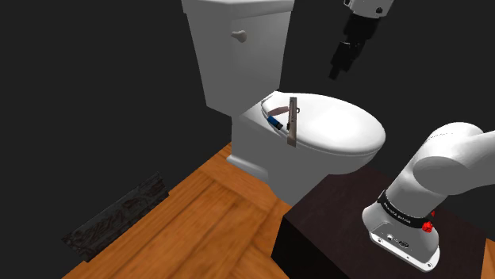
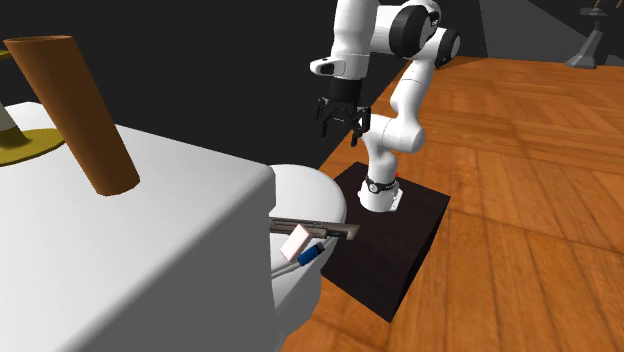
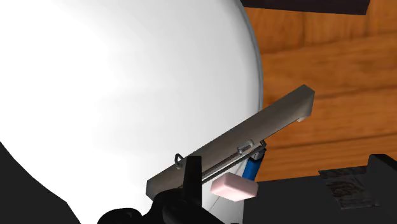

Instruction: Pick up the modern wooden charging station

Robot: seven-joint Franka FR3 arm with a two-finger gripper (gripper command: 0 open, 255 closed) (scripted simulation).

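One black claw (image 1: 337,73) hangs high over a closed white toilet lid (image 1: 341,131), jaws spread wide with nothing between them and well clear of the charging station (image 1: 293,120) it is meant to lift. The station, a slim grey-brown bar, lies at the lid's back edge, close to the tank (image 1: 238,47). Its long axis runs crosswise to the lid. One end rests on the white surface, and the other juts past the lid's side edge over the wooden floor (image 1: 198,214), pointing toward the dark stand (image 1: 333,230) that carries the arm. A small blue piece (image 3: 252,167) and a pale pink block (image 3: 235,188) sit tucked against the bar's tank-side face, and a thin wire runs alongside them. The overhang looks like the main hazard. A finger landing on or brushing the free end could lever the bar off the lid's edge and send it to the floor. The lid is smooth and domed, so a glancing touch might also slide or spin the bar before the jaws close. The bar is narrow, so the jaws would probably need to be set across the long axis. Set along it, they would likely close on air or clip one end. A descent on the tank side could also catch the blue piece, the pink block or the wire, snagging the lift or dragging them along.
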